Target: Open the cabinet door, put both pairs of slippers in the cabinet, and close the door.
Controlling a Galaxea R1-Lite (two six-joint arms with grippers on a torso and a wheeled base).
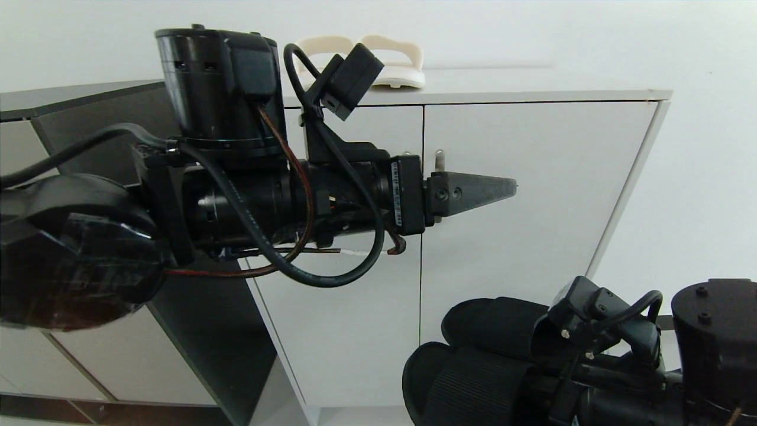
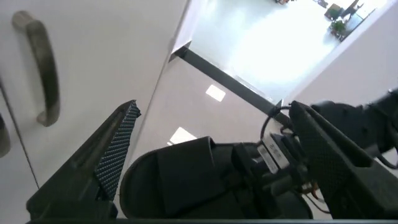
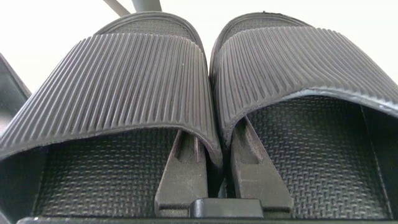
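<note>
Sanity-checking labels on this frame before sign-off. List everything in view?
cabinet: 1, white, straight ahead, both doors shut
door handles: 2, grey metal, either side of the seam between the doors
cream slippers: 1 pair, on the cabinet top
black slippers: 1 pair, low in front of the right door, held side by side
dark unit: 1, dark grey, left of the cabinet
left gripper: 1, black, open, by the door handles
right gripper: 1, black, shut on the black slippers' inner walls
</note>
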